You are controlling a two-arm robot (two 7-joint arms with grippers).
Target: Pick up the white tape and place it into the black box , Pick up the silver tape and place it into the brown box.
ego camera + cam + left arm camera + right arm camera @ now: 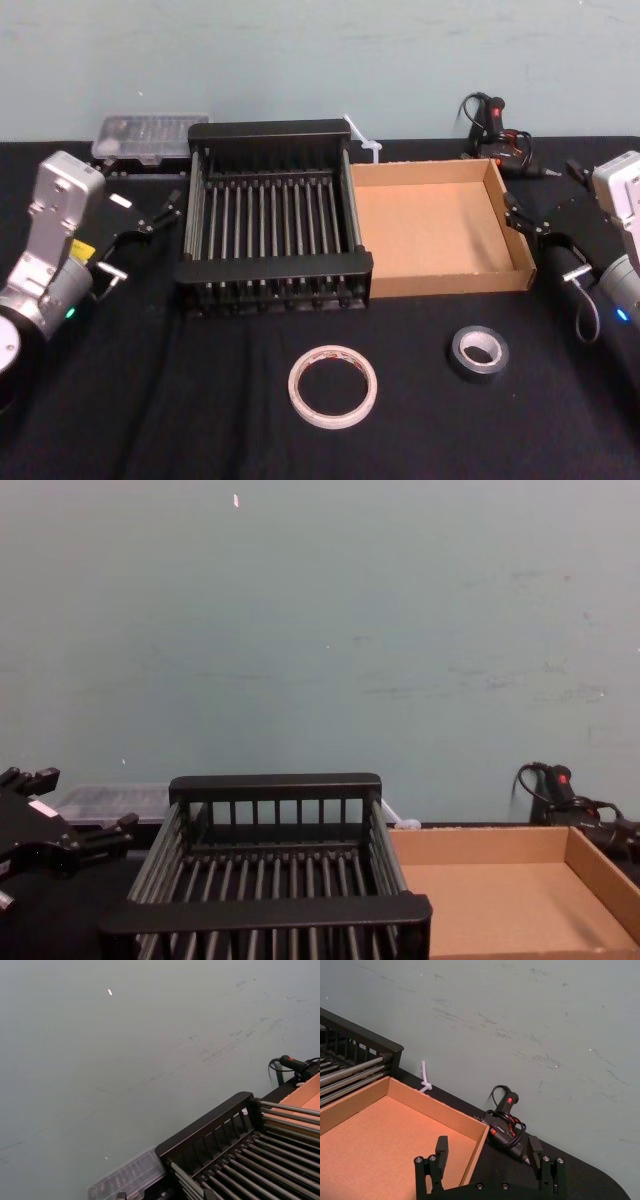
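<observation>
Nearest, on the black-clothed desk [200, 420]: thin whitish translucent ring of white tape [333, 386] with red-printed core, lying flat in front of the crate; just to its right, well apart from it, chunky dark grey-silver roll of silver tape [477, 352], also flat, in front of the tray. Neither touched; judged the very start, first pick not yet begun.

Further back, side by side and touching: black slatted plastic crate, the black box [272, 131], bare inside; shallow brown cardboard tray, the brown box [450, 278], likewise bare.

Flanking these, raised off the desk: left tool [150, 218] beside the crate's left wall, fingers apart, holding nothing; right tool [487, 1152] at the tray's right edge, fingers spread wide, holding nothing.

Behind, against the wall: clear plastic case [148, 137]; black corded hand tool with red switch [506, 1122].

Next move likely for the left tool: swing forward, descend over the white ring, straddle its rim, close; low thin band calls for a close approach to the cloth.
</observation>
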